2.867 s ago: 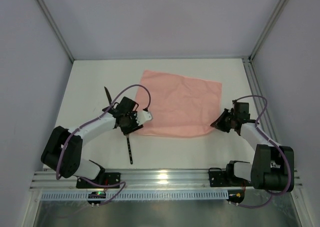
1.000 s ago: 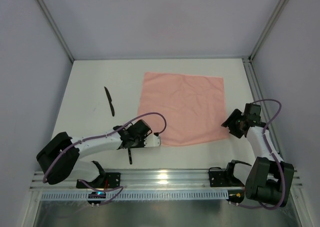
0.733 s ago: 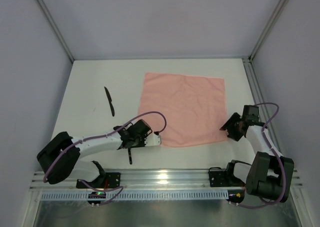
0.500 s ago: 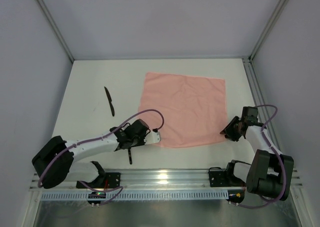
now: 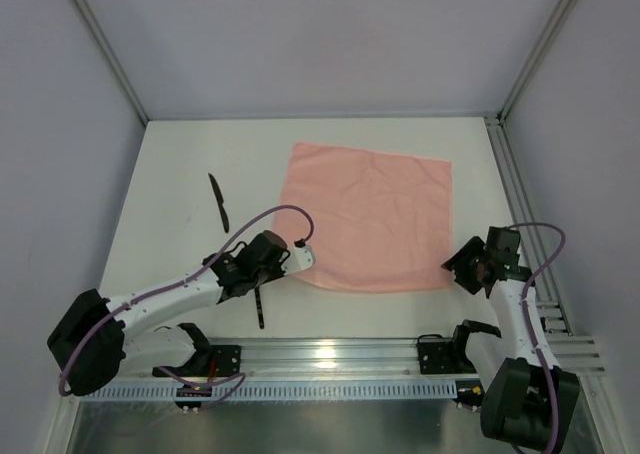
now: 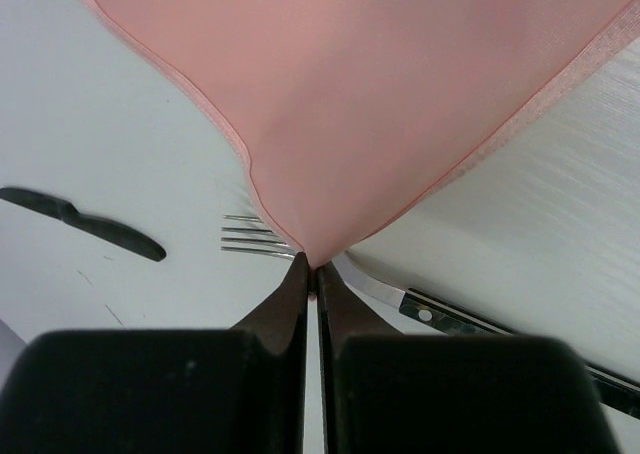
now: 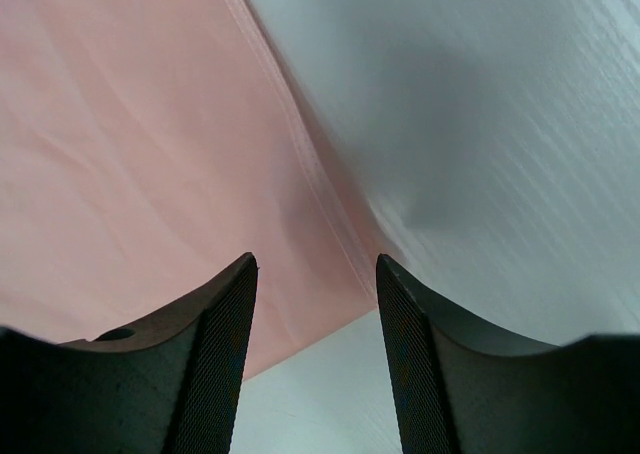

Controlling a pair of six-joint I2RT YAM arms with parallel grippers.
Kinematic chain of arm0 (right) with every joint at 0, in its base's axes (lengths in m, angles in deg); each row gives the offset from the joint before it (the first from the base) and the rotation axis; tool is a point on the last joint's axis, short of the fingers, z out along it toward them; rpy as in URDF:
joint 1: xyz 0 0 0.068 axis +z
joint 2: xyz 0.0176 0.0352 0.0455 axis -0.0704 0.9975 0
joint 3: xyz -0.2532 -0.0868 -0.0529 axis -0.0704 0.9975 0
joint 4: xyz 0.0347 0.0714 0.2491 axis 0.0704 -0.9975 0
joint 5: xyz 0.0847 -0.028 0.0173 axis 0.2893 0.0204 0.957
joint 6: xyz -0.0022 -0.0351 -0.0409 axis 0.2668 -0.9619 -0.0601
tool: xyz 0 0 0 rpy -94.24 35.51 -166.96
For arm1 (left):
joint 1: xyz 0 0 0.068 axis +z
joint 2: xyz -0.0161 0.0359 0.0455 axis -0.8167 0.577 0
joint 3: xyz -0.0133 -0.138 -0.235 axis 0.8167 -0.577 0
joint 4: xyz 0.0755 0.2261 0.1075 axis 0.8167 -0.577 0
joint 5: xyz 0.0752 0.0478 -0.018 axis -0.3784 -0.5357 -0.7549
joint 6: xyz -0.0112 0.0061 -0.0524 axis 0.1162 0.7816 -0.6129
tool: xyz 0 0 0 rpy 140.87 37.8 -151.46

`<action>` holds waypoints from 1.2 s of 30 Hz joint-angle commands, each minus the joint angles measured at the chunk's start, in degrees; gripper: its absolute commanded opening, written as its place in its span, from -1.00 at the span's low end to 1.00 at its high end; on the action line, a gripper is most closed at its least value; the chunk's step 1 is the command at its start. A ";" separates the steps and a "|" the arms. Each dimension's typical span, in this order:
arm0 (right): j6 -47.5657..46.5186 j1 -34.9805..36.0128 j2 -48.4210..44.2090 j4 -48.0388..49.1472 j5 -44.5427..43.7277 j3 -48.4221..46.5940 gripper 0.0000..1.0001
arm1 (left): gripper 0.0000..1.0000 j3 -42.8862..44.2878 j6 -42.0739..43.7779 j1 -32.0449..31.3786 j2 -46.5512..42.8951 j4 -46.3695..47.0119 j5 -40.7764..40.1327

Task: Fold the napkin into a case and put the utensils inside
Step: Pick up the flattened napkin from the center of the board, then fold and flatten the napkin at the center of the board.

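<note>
White table (image 5: pixel 170 164), grey walls (image 5: pixel 320 44), aluminium rail (image 5: pixel 330 355)

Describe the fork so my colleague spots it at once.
Find the pale-pink cloth napkin spread on the white table, then its near-left corner, pinched by the left gripper. The slim fork lies on the table beneath that lifted corner. Unlike the all-black knife lying apart to the left, it has silvery tines and a dark handle.

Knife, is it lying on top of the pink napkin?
No, the knife lies on the bare white table, apart from the napkin.
</note>
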 commanded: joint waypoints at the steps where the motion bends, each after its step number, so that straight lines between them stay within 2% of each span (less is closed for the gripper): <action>1: 3.72 -0.07 -1.70 -1.04 -0.73 3.65 0.11 | -1.00 0.81 -1.69 0.39 -2.32 2.42 0.39; 8: 5.57 0.54 -2.32 -1.21 -2.14 4.27 0.10 | -1.00 0.90 -1.86 1.10 -3.46 2.33 1.09; 10: 6.19 1.77 -1.79 -0.77 -1.97 4.62 0.01 | -1.00 1.07 -2.21 1.18 -3.55 2.33 1.01; 11: 6.27 2.21 -1.62 -0.51 -2.05 4.62 -0.06 | -1.00 1.16 -2.13 1.18 -3.63 2.24 0.92; 12: 6.27 2.65 -1.44 -0.33 -1.88 4.54 -0.36 | -1.00 1.16 -2.13 1.27 -3.81 2.16 0.92; 15: 5.05 2.83 -1.00 0.46 -1.00 3.32 -0.93 | -1.00 1.60 -2.04 1.45 -4.95 1.37 0.66; 19: 1.88 3.01 -1.96 -3.31 1.45 -0.64 -0.93 | -1.00 3.53 -1.25 1.62 -8.02 -2.58 0.04; 24: 1.09 3.71 -8.81 -11.48 1.99 -8.09 -0.93 | -1.00 8.18 -1.16 1.62 -14.87 -9.96 -0.58; 28: 1.26 3.71 -10.06 -13.69 3.75 -15.22 -0.93 | -1.00 10.82 -0.37 1.88 -16.65 -8.23 -1.72; 30: 1.00 3.62 -6.48 -12.64 4.45 -20.21 -0.93 | -1.00 13.79 0.85 2.67 -12.55 -5.16 -1.63; 34: -0.58 3.62 3.90 -9.40 4.10 -27.27 -0.93 | -1.00 22.67 -0.01 9.78 -1.02 -0.67 2.31; 35: -0.75 3.62 6.01 -8.43 3.93 -28.24 -0.93 | -1.00 24.61 -0.54 13.28 1.44 0.39 2.85; 36: -0.93 3.62 10.30 -6.85 4.10 -29.81 -0.93 | -1.00 29.06 -1.24 14.36 6.77 1.35 2.85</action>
